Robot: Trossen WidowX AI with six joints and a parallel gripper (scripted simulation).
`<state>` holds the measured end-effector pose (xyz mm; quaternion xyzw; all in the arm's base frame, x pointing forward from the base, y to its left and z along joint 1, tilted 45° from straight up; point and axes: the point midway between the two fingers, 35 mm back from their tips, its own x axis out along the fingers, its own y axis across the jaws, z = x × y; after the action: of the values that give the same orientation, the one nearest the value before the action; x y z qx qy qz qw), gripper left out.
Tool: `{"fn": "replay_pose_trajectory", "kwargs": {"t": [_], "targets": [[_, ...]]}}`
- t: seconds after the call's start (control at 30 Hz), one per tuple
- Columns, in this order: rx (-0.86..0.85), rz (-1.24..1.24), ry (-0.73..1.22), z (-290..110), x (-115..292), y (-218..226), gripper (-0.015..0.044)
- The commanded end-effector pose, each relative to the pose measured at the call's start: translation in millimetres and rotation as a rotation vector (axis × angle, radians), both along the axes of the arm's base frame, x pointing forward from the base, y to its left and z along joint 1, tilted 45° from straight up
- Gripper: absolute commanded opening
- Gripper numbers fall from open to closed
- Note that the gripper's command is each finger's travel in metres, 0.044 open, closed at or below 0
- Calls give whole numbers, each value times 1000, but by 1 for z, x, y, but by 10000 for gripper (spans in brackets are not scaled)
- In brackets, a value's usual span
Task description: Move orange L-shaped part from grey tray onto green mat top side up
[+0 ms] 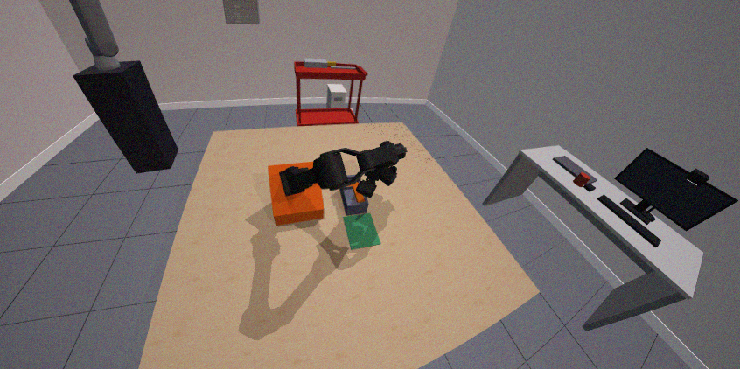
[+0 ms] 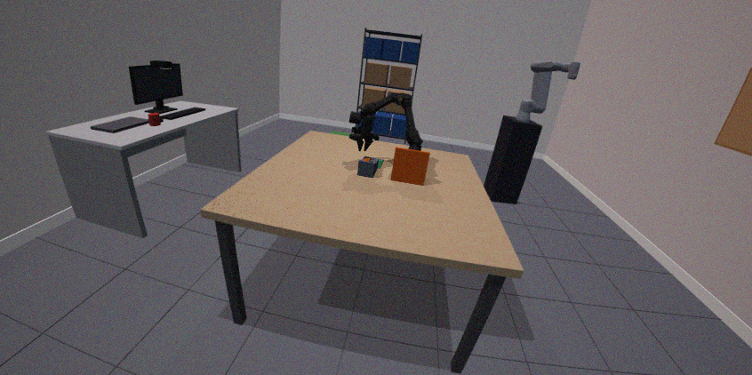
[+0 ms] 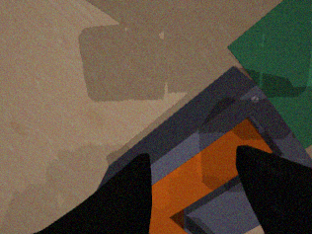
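The grey tray [image 1: 354,206] [image 2: 366,168] [image 3: 191,129] stands on the wooden table, with the orange L-shaped part [image 1: 358,194] [image 2: 368,159] [image 3: 176,197] lying in its pocket. The green mat [image 1: 362,231] [image 3: 282,45] lies flat on the table right beside the tray. My gripper [image 1: 370,186] [image 2: 364,145] [image 3: 193,160] hangs a little above the tray. Its fingers stand partly apart with nothing between them. In the wrist view the two dark fingers frame the orange part from above. The fingers hide part of the tray.
An orange block [image 1: 296,199] [image 2: 410,164] stands next to the tray. Off the table are a red cart [image 1: 326,92], a black pedestal with a grey arm [image 1: 126,113], a grey desk with a monitor [image 1: 610,212] and a shelf rack [image 2: 391,73].
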<state>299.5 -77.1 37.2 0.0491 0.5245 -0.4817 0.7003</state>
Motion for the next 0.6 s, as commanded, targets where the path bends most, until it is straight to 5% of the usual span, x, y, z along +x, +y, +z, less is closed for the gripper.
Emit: {"fn": "replay_pose_trajectory", "kwargs": {"t": [0.0,0.2,0.57], "targets": [[-12,225,221,-25,-7,54,180],[-71,469,479,-49,-30,106,180],[-73,469,479,-94,-33,62,180]]}}
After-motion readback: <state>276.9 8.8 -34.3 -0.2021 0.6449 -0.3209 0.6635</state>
